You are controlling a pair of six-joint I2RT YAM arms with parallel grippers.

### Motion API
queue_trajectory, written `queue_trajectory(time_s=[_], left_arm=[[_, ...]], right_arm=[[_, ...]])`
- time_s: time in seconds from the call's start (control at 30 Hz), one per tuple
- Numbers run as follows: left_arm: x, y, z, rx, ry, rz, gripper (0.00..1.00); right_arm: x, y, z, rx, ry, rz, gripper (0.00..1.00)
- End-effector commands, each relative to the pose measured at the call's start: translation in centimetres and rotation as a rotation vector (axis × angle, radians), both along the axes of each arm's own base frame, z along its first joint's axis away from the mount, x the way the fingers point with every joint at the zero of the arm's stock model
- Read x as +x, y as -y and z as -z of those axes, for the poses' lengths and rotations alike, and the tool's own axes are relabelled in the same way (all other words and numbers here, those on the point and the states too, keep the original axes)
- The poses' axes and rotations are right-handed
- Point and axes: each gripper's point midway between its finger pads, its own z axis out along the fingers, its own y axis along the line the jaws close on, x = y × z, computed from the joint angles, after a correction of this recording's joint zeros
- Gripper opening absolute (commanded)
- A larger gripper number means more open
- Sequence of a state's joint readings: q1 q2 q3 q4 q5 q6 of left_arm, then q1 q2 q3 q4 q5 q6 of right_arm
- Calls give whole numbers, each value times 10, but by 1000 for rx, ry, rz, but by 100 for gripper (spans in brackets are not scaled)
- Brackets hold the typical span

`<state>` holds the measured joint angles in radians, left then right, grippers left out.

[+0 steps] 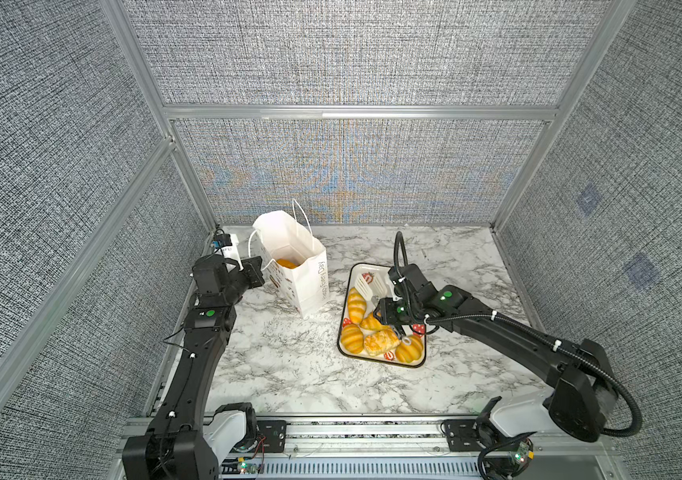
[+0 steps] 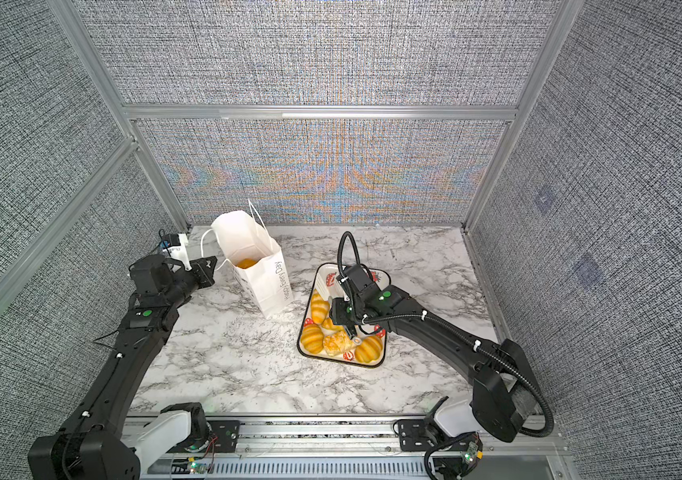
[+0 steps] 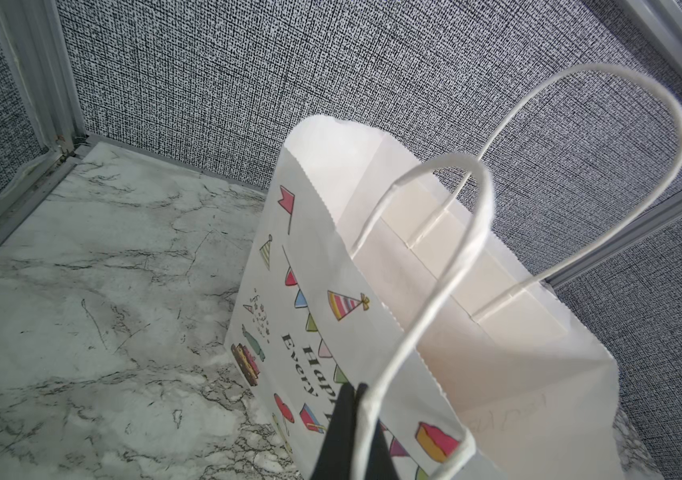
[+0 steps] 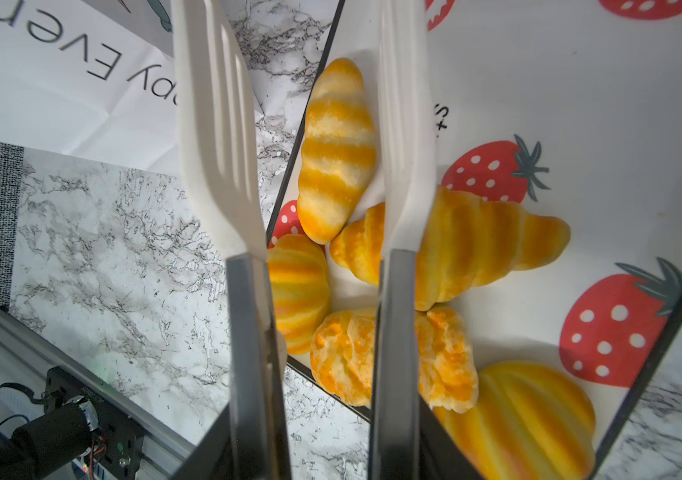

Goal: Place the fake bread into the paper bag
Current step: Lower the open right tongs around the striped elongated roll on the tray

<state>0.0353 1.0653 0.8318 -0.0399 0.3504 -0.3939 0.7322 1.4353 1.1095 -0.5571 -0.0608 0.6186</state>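
Shut tight: left fingers [image 3: 341,436], pinching thin white cord handle of tall white paper gift bag [image 3: 331,257], just beside top rim. Part-way open: right fingers [image 4: 248,332], pressing from outside on both arms of white slotted plastic tongs [image 4: 219,145], tongs held. Tong blades spread apart, nothing pinched between. Blades over far part of white strawberry-printed tray with dark rim [image 1: 385,364]; contact with bread, cannot tell. Fake bread, five glossy golden-orange toy pastries on tray in both top views: long ridged roll [image 1: 356,305], croissant [image 1: 369,323], round ridged bun [image 1: 352,338], flaky pastry [image 1: 381,343], second ridged bun [image 1: 410,349]. Long ridged roll showing between blades in right wrist view. One more orange piece [image 1: 287,263] down inside bag. Bag upright, mouth open, on grey-veined marble surface [image 1: 289,374], left of tray, apart from it. Black right arm [image 1: 497,328] over tray's right edge, hiding part of it.
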Motion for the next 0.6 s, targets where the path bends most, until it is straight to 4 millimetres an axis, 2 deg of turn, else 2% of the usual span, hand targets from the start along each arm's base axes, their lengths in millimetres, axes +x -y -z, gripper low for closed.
queue_trajectory(time_s=[0.0,0.57], left_arm=[[1,1,-1,-3,6,8,0],[1,2,0,-5,4,13,0]], right_arm=[[-1,-4,4,11,-23,0,48],[4,-13,31,-11,-91,-9,48]])
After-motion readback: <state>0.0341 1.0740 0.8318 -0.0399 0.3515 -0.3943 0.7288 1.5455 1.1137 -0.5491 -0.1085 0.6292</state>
